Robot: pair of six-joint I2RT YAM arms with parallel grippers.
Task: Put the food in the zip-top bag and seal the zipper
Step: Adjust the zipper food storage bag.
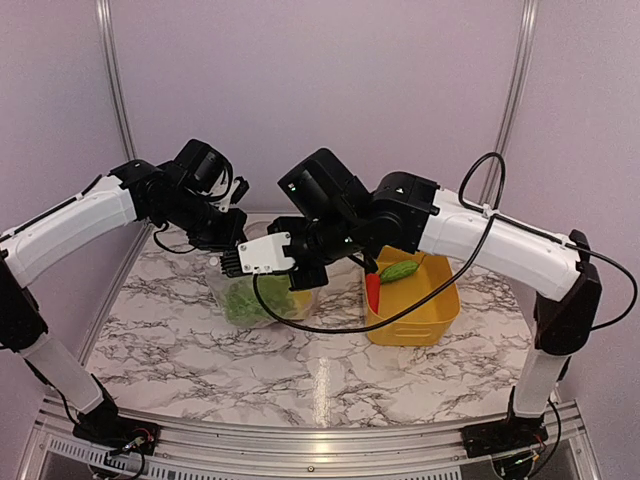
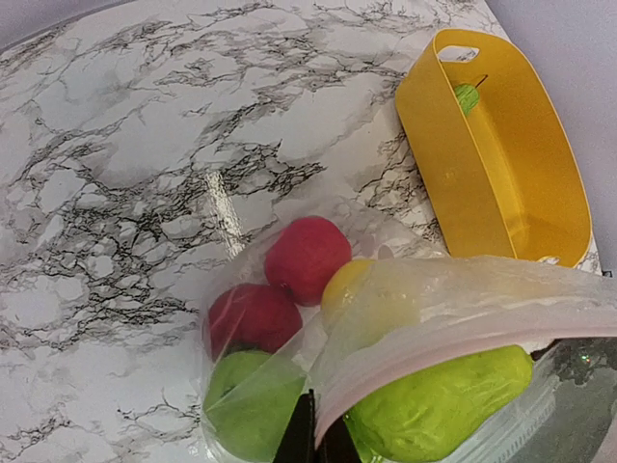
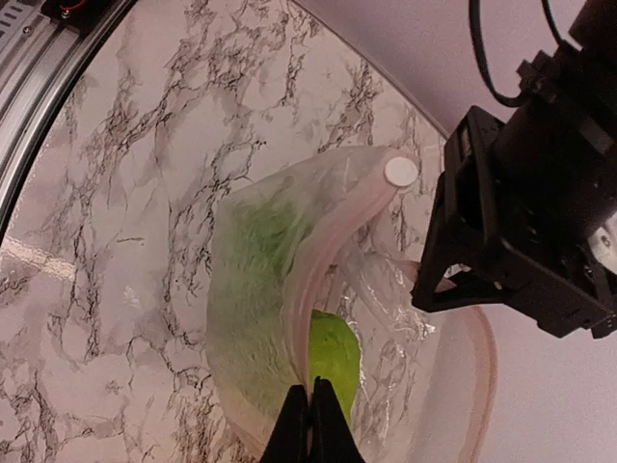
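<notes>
The left jaws are pinched flat on the mouth edge of the bag (image 2: 453, 289). The closure strip (image 2: 463, 333) runs off to their right as a pale pink band, slack and bowed. The right jaws are likewise closed to a sliver on that same edge, and from them the strip curves up and away toward a small white tab (image 3: 400, 172). Two grips on one rim, set apart along it, look meant to keep the mouth up and spread. That way the load sags to the bottom, and the strip can be drawn straight between them for pressing shut.

Just under the left jaws, inside the film, lie green pieces (image 2: 439, 405). Past those come a lemon (image 2: 362, 294) and two red apples (image 2: 307, 258), all touching one another. They sit low in the bag, seemingly resting on the counter (image 2: 116, 193), which would keep their weight off the pinched rim.

Farther out, to the right of both jaws and apart from the bag, stands the yellow basket (image 1: 415, 325). A red piece (image 1: 373, 290) and a green piece (image 1: 400, 270) show at its left wall. By my reading the filling is not finished, and sealing now would leave those two outside. Whether the strip is joined anywhere along its length I cannot tell.
</notes>
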